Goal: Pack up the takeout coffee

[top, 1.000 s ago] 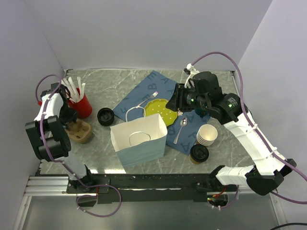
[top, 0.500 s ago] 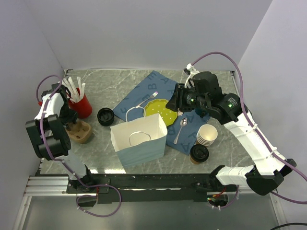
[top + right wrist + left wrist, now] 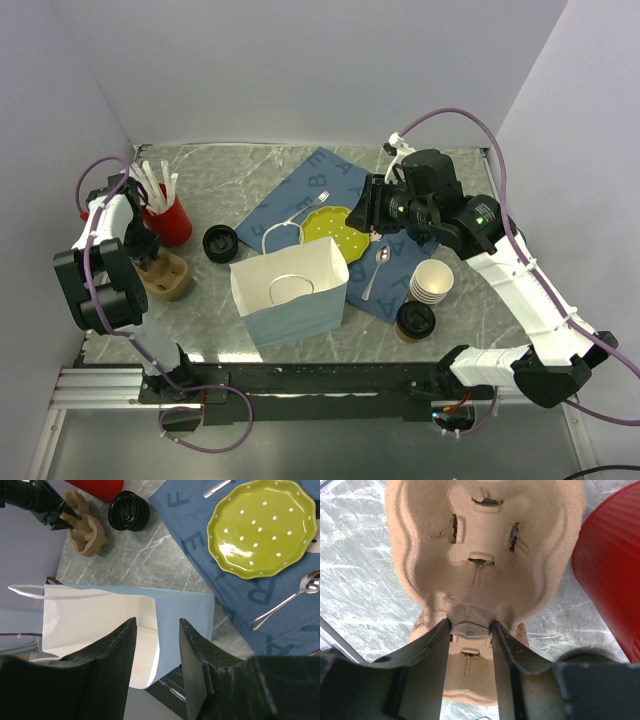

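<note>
Left end effector shifted, seemingly pinching carrier

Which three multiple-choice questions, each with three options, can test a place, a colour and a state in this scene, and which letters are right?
1. Where does the coffee cup with the black lid stand?
A. inside the paper bag
B. in the cardboard carrier
C. beside the stack of cups

2. What colour is the plate?
A. red
B. yellow-green with white dots
C. black

3. In what state is the right hand?
A. open, holding nothing
B. shut on the spoon
C. shut on the bag handle

Answers:
1 C, because the top view shows it just in front of the stack.
2 B, because the right wrist view shows the dotted yellow-green surface.
3 A, because its fingers stand apart with nothing between them.
</note>
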Motion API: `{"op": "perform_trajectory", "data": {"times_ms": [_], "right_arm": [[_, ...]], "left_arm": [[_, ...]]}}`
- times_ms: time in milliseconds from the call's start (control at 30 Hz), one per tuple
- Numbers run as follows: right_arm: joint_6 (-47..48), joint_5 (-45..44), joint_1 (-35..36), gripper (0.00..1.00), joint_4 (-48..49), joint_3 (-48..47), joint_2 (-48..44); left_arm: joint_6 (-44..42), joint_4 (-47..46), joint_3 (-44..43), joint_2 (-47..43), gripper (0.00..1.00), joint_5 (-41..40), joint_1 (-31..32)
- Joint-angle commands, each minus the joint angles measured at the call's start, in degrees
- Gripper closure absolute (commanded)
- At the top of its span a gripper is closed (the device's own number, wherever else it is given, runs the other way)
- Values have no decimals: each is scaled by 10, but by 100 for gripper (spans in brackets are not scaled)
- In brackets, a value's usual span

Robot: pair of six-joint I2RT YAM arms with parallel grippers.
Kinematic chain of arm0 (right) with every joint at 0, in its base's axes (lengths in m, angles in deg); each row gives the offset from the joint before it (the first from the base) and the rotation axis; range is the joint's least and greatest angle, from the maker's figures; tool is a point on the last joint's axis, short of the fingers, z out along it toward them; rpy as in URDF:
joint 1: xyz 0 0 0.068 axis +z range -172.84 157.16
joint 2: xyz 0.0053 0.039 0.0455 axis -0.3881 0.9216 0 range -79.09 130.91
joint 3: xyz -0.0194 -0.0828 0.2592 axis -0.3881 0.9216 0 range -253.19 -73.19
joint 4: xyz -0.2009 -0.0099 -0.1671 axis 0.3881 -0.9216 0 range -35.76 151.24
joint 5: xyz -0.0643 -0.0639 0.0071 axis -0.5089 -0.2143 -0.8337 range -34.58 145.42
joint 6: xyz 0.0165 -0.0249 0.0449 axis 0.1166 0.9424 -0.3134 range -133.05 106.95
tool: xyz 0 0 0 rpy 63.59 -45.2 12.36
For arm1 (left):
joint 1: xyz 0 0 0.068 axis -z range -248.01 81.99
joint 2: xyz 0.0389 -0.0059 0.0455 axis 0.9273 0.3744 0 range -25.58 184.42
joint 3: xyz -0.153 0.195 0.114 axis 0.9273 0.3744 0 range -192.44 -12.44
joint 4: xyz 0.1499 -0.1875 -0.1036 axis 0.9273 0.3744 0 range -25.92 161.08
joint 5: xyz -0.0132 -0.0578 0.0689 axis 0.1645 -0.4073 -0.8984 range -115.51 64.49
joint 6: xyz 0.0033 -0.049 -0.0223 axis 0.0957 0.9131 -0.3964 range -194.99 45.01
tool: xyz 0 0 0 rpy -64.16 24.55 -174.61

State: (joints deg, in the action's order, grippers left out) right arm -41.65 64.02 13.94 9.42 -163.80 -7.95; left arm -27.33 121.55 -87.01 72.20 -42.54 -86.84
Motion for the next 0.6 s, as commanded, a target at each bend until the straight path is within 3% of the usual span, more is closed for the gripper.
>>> {"op": "perform_trajectory", "data": {"times_ms": [0, 567], "right_arm": [[9, -10, 3, 53, 20, -4, -6], [10, -4, 2, 53, 22, -3, -14]], "left_arm": [[-1, 17, -19, -6, 60, -25, -3], [-6, 64, -64, -53, 60, -27, -3]]}}
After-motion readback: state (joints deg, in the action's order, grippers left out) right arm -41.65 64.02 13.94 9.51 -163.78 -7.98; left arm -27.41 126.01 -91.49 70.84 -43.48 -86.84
